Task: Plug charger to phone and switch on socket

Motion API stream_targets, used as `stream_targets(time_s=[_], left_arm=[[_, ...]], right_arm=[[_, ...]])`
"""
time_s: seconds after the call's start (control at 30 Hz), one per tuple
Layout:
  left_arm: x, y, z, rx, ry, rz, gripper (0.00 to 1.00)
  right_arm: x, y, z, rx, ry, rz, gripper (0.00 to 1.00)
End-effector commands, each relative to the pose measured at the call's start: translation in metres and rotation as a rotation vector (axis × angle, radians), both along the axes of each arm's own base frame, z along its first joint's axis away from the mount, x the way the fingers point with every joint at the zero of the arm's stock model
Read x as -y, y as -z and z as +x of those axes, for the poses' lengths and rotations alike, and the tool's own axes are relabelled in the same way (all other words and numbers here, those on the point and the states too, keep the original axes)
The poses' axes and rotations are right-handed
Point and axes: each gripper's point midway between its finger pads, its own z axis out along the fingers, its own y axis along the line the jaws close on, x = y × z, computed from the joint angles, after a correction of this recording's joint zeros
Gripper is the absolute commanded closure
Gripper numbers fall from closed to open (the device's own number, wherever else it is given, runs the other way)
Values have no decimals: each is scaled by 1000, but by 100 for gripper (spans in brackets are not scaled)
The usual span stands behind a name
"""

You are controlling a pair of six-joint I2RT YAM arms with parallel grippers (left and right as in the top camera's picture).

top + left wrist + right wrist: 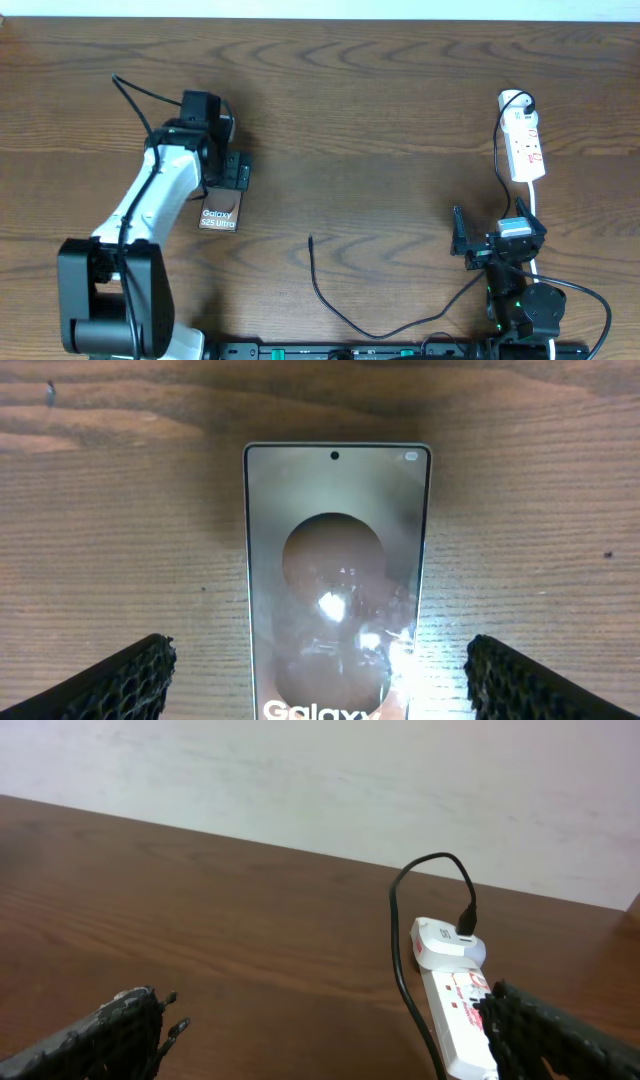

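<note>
My left gripper (320, 675) hangs spread wide, fingers either side of the phone (338, 540) at centre-left, I judge to steady it, while my right gripper (320, 1030), also spread, sits lower right below the socket (525, 148), the charger (335, 305) tip loose at lower centre.

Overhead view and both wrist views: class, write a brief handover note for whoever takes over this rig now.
Left hand open over the phone, not gripping.
Right hand open, empty, near the socket.
The charger: adapter in the socket's far end; free tip lies on the table between phone and socket.
Done: nothing visible; switch state unclear.
Left: pick up the tip, plug it into the phone, switch the socket on.
</note>
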Motion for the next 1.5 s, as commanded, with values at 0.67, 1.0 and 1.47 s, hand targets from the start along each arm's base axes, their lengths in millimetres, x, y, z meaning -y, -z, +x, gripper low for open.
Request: stream_targets(time_s=[0.67, 1.0, 1.47], left_arm=[[-2, 48, -12, -86, 13, 12, 2], [-2, 61, -15, -123, 6, 9, 2], [7, 63, -16, -132, -57, -56, 2]], right_arm=[[-1, 0, 0, 0, -4, 11, 1], [-1, 0, 0, -2, -4, 11, 1], [-1, 0, 0, -2, -4, 11, 1]])
